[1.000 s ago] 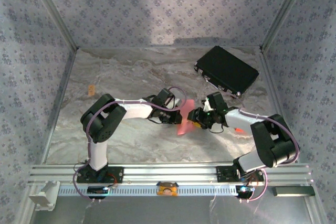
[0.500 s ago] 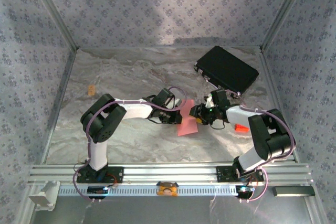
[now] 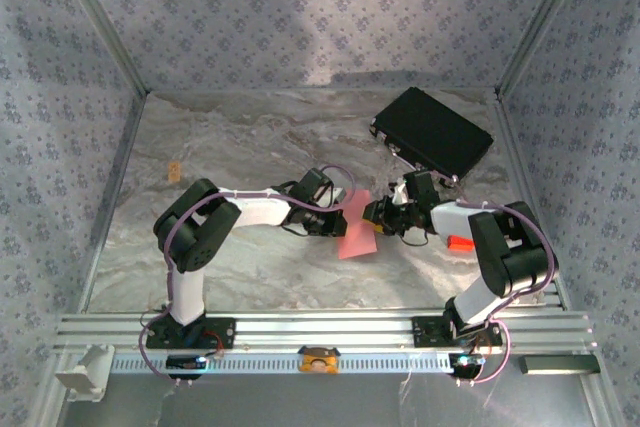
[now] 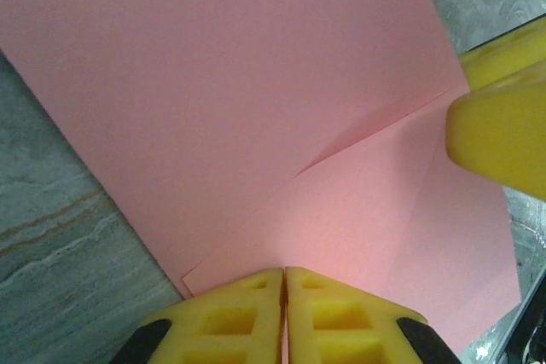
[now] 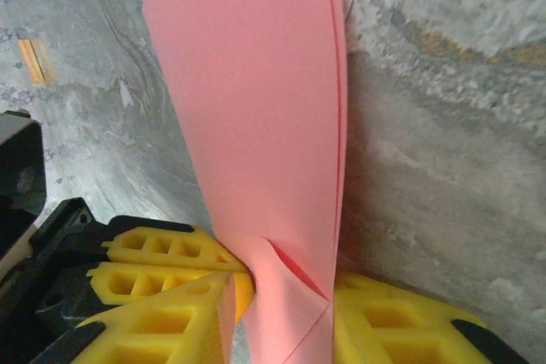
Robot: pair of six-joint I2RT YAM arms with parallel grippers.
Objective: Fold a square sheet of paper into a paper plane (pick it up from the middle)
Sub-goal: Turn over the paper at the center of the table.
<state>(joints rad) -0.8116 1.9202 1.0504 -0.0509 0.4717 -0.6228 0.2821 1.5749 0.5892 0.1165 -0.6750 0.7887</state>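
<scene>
The square sheet of paper (image 3: 357, 233) is salmon pink, partly folded, and hangs between both grippers over the middle of the table. My left gripper (image 4: 284, 272) is shut on its near edge, where a folded flap (image 4: 384, 202) overlaps the sheet. The same gripper (image 3: 338, 219) is at the paper's left side in the top view. My right gripper (image 5: 281, 296) straddles the bunched lower end of the paper (image 5: 264, 108). Its jaws are partly closed, with a slit of table still showing beside the left finger (image 5: 171, 326). It meets the paper from the right (image 3: 372, 215).
A black rectangular case (image 3: 432, 133) lies at the back right. A tiny orange tag (image 3: 174, 171) sits near the left wall. A small orange-red object (image 3: 459, 243) lies beside the right arm. Patterned walls enclose the marbled table (image 3: 250, 137).
The right gripper has shifted slightly away from the near edge and its jaws have narrowed around the paper. The paper has gone from a curled hanging strip to a flatter sheet. The left gripper stays shut.
</scene>
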